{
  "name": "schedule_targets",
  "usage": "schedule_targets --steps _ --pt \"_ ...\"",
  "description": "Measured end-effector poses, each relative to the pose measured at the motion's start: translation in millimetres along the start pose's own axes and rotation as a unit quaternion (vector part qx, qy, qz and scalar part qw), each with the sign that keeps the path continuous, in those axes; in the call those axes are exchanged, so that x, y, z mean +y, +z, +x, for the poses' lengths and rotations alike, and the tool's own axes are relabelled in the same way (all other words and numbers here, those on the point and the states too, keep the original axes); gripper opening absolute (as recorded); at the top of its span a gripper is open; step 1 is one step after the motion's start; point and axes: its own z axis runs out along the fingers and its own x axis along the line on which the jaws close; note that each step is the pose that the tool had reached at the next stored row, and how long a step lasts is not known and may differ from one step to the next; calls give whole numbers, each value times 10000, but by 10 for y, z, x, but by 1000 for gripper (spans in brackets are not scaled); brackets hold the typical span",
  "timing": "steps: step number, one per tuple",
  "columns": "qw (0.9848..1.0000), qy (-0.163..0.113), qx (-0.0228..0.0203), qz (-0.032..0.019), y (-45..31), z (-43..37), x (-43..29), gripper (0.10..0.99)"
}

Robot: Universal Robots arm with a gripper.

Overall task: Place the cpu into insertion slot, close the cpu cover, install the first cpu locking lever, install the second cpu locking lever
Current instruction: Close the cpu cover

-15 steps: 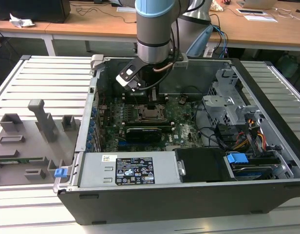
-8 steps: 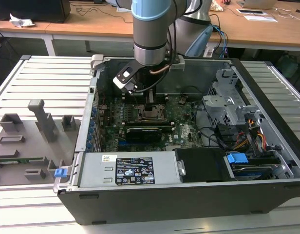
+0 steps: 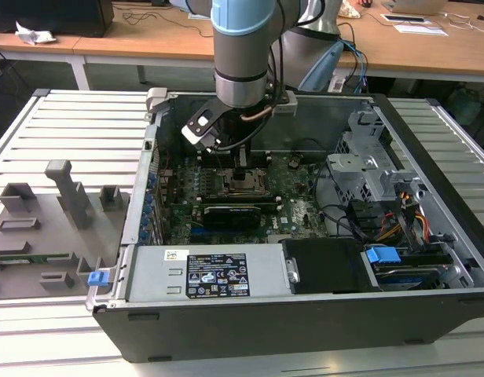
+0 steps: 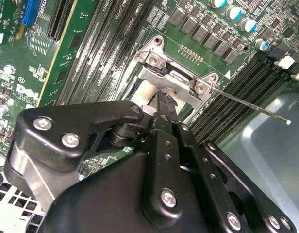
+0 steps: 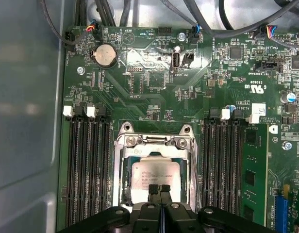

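Observation:
The cpu [image 5: 156,180], a pale silver square chip, lies in the insertion slot [image 5: 124,194] on the green board. The silvery cpu cover [image 5: 155,141] lies flat around the chip, which shows through its window. My gripper [image 5: 160,190] has its two black fingertips pressed together, shut, over the chip's near edge with nothing between them. In the second wrist view the fingers [image 4: 165,104] reach down at the socket's metal frame [image 4: 161,73], and a thin wire locking lever [image 4: 251,105] sticks out sideways from it. In the exterior view the gripper [image 3: 240,166] hangs just above the socket [image 3: 243,184].
Black memory slots [image 5: 86,165] flank the socket on both sides. A long black card [image 3: 236,214] lies just in front of it. The case walls, a power supply [image 3: 203,275] and a drive cage [image 3: 368,169] hem the board in. A grey fixture tray [image 3: 53,224] sits at the exterior view's left.

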Motion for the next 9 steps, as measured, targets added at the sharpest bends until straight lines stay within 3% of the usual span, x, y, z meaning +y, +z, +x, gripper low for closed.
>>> schedule_targets --steps 9 --pt "10000 0 -1 0 22 0 -25 106"
